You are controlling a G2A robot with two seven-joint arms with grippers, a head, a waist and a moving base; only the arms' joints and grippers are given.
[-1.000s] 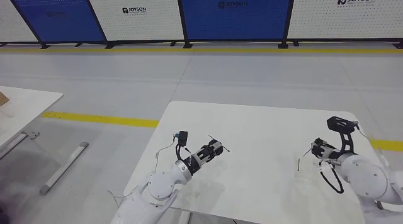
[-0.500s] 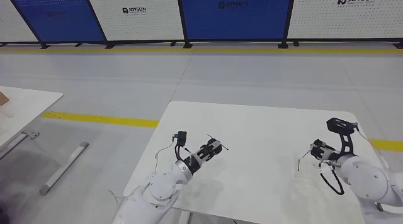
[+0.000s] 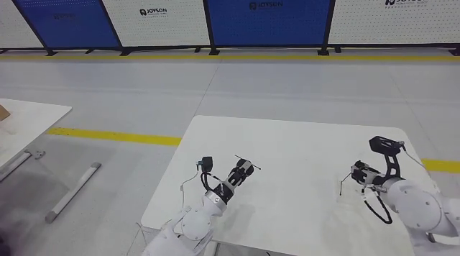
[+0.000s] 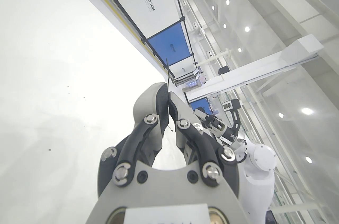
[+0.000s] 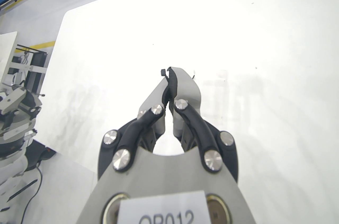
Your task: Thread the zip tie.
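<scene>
Over the table's left half, my left gripper (image 3: 244, 167) (image 4: 168, 98) is shut on a thin black zip tie strip (image 4: 167, 71), which sticks out past the fingertips and shows as a short dark line (image 3: 250, 160) in the top view. My right gripper (image 3: 357, 172) (image 5: 169, 74) hangs over the table's right side, well apart from the left one. It is shut on a zip tie whose small black head (image 5: 163, 72) pokes out at the tips. A thin black tail (image 3: 341, 185) hangs beside it.
The white table (image 3: 302, 141) has rounded corners and bare floor around it. A second white table (image 3: 29, 123) stands far left. Blue and white pegboard panels (image 3: 266, 4) line the back. The other arm (image 4: 230, 129) shows beyond my left gripper.
The left arm has shifted a little, its gripper edging away from the front edge with the strip still pinched. The right gripper has drifted slightly left, still shut.
</scene>
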